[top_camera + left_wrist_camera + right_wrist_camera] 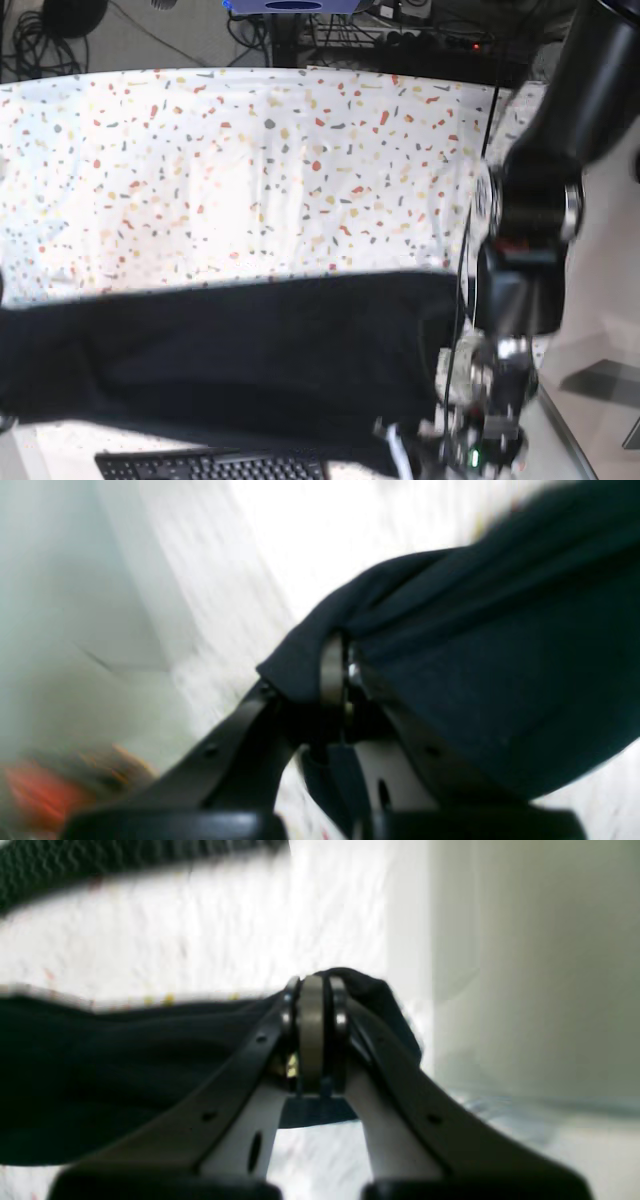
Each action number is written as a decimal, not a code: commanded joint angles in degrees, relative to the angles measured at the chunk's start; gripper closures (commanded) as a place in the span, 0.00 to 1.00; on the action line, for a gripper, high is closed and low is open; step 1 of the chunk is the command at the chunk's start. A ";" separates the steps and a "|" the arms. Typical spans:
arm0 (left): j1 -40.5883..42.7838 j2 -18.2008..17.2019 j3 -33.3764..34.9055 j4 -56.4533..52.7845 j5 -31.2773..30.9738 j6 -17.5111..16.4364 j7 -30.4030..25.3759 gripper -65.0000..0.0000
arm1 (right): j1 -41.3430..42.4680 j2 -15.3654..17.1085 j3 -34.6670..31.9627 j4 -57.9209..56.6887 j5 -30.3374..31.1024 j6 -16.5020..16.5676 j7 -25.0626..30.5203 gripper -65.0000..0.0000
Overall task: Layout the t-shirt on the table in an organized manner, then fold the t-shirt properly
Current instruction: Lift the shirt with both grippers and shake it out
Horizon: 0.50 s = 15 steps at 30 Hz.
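The black t-shirt (240, 350) hangs stretched in a wide band across the near side of the table (250, 150), held up at both ends. In the left wrist view my left gripper (343, 672) is shut on a bunched corner of the t-shirt (475, 670). The right wrist view shows my right gripper (312, 1025) shut on another corner, with the t-shirt (125, 1065) trailing off to the left. The left arm (522, 280) stands at the cloth's right end in the base view. The right gripper itself is outside the base view.
A black keyboard (210, 465) lies at the near edge under the hanging cloth. Cables and equipment (400, 25) sit behind the table's far edge. A plain grey surface (600, 330) runs along the right. A blurred orange object (35, 795) shows low in the left wrist view.
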 commanded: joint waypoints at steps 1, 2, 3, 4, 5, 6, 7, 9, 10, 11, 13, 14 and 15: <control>-5.68 0.92 -0.08 0.25 -0.23 0.40 -2.27 1.00 | 5.62 2.15 -0.41 1.71 0.40 -0.49 2.26 1.00; -8.14 1.80 -0.17 -0.01 -0.32 0.40 -2.36 1.00 | 8.08 3.03 -0.68 2.50 0.40 -0.49 2.08 1.00; -10.69 2.59 -0.26 0.52 -0.41 0.40 -2.27 1.00 | 10.36 4.09 -1.12 4.08 0.40 -0.49 1.99 1.00; -12.27 3.29 -0.34 1.39 -0.50 0.40 -2.27 1.00 | 11.59 4.88 -0.94 5.66 0.40 -0.49 1.99 1.00; -13.33 3.73 -0.43 3.15 -0.50 0.40 -2.27 1.00 | 12.30 5.84 -0.94 7.77 0.40 -0.49 1.73 1.00; -13.77 4.26 -1.40 6.14 -0.50 0.40 -2.18 1.00 | 12.82 6.90 -0.85 11.46 0.49 -0.49 0.76 1.00; -13.50 4.87 -3.07 10.01 -0.50 0.40 -2.09 1.00 | 12.82 7.87 -0.68 15.86 0.49 -0.49 -1.35 1.00; -10.52 5.40 -6.32 18.27 -0.32 0.22 -1.04 1.00 | 11.33 8.92 0.47 24.92 0.66 -0.49 -8.29 1.00; -8.32 5.40 -7.55 22.49 -0.32 0.22 1.07 1.00 | 8.17 9.10 3.28 29.66 0.66 -0.49 -12.86 1.00; -6.12 5.40 -8.08 26.10 -0.32 0.13 3.01 1.00 | 5.18 8.92 6.09 33.53 0.66 -0.49 -16.03 1.00; -1.37 5.14 -7.91 33.22 -0.32 0.13 6.17 1.00 | -1.42 7.87 12.69 42.41 0.66 -0.49 -20.69 1.00; 2.94 5.05 -8.17 37.35 -0.32 0.13 7.31 1.00 | -6.25 6.37 16.03 47.60 0.66 -0.49 -22.27 1.00; 6.45 4.52 -7.91 41.31 -0.32 0.04 7.49 1.00 | -10.47 4.97 18.93 51.73 0.66 -0.49 -23.33 1.00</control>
